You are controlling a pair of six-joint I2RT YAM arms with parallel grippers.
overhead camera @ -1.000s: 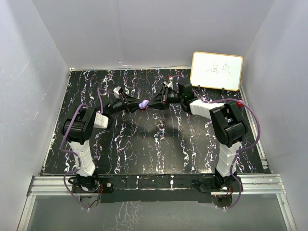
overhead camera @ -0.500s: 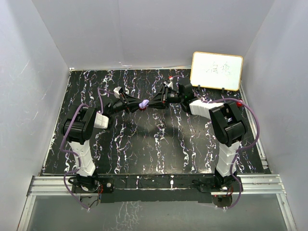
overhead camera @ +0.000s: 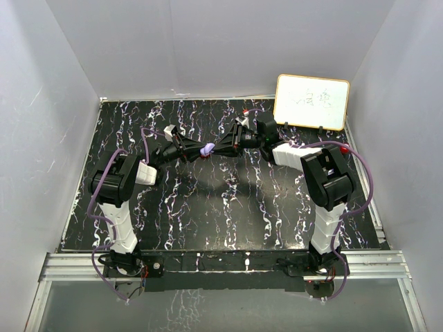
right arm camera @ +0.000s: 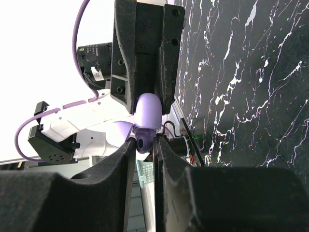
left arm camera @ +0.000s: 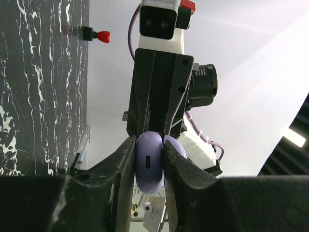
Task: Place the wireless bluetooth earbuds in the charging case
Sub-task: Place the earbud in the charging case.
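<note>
Purple earbud, pinched between the right fingers, which stood narrow and closed on it. Its dark tip faced the wrist camera and its far end lay against the purple case. The left fingers were clamped on that case, one on each broad side.

Edges and free space: the two arms met in mid-air over the far middle of the tabletop, with the case raised off the surface. Open room lay beneath the meeting point and toward the near edge, where a metal rail ran across by the arm bases. White walls closed the left, far and right sides. A whiteboard stood at the far right corner, near the right arm.

Surface: black with white veining.

Differences between views: from above, only a lilac speck showed where the fingers met, and the earbud could not be told from the case. The left wrist view showed a dark slot on the case's rim and a second lilac part just beside it; whether this was a lid could not be told. It also showed a small red-capped item on the tabletop, too small to identify. Only the right wrist view showed the earbud itself.
</note>
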